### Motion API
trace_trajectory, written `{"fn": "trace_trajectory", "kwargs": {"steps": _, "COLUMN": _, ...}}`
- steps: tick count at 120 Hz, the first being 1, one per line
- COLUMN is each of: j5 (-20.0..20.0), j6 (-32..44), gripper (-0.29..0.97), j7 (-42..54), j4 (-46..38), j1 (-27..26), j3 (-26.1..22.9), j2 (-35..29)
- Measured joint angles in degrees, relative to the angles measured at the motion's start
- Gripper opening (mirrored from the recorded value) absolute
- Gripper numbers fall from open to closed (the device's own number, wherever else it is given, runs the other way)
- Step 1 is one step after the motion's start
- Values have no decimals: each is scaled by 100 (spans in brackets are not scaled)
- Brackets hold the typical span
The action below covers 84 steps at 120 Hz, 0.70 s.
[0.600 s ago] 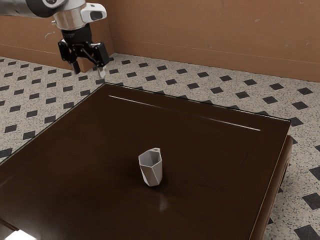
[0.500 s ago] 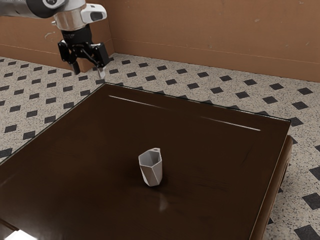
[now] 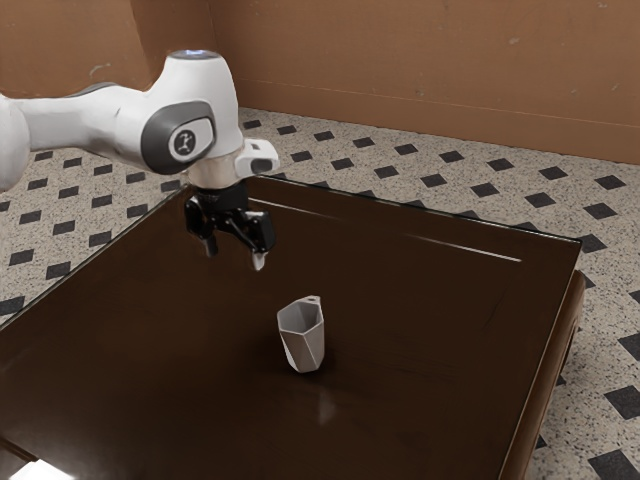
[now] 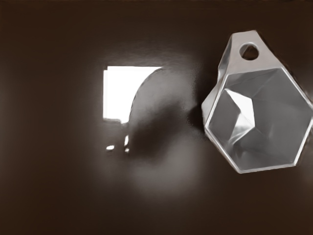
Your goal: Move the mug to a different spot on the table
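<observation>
**Arm.** The white arm (image 3: 110,125) enters from the exterior view's left and bends down over the table (image 3: 430,300). The pincer (image 3: 236,252) hangs above the dark tabletop and points downward. Its two black fingers (image 3: 210,238) are spread apart and grip nothing.

**Mug.** The mug (image 3: 302,337) stands upright on the table, near the middle of the surface. It lies toward the exterior view's right of the pincer and nearer the camera. Pincer and mug are apart, with no contact. The mug is pale grey and faceted, and its six-sided rim is wider than its base. A small flat tab (image 3: 313,299) with a round hole projects from the rim on the side facing away from the exterior camera.

**Wrist view.** The mug (image 4: 259,112) is seen from above, showing its hexagonal mouth and inner facets. The tab (image 4: 249,50) sits along one side of the rim. Beside the mug, the glossy table (image 4: 49,171) carries a bright rectangular reflection (image 4: 117,93), which a dark rounded shadow (image 4: 156,112) partly covers.

**Surroundings.** A speckled floor (image 3: 450,165) with black diamond tiles surrounds the table. A brown wall (image 3: 450,50) stands behind it.
</observation>
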Motion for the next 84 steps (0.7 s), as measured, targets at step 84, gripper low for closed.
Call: {"fn": "trace_trajectory", "kwargs": {"steps": 84, "j5": 228, "j6": 675, "gripper": 68, "j7": -1952, "j4": 1909, "j1": -47, "j3": -331, "j2": 2549}}
